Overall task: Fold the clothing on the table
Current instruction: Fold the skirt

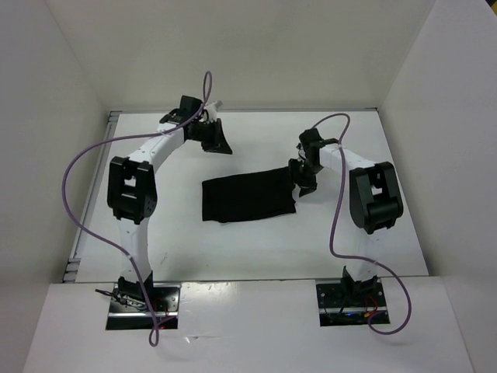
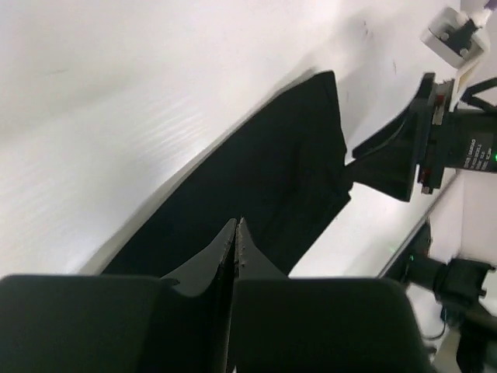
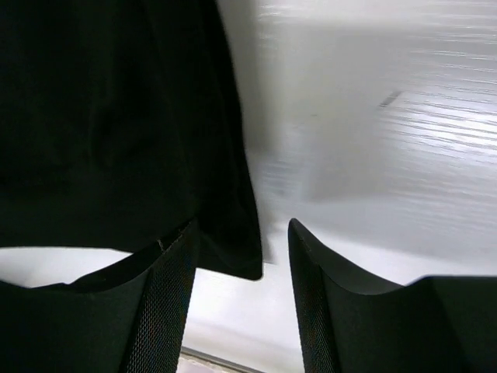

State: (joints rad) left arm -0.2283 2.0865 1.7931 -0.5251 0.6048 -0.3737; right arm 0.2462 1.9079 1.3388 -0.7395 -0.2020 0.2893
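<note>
While the clothing (image 1: 248, 198) is lying in the middle of the table (image 1: 256, 252), its long axis is running left to right, with the right end tipping slightly toward the far edge.
The right gripper (image 1: 304, 186) is hanging at the garment's right end, jaws spread and gripping nothing. Its wrist view is showing a cloth corner reaching between the jaws, seemingly untouched, which the overhead view is hiding. The left gripper (image 1: 217, 144) is hovering clenched and empty, off the cloth toward the far edge.
</note>
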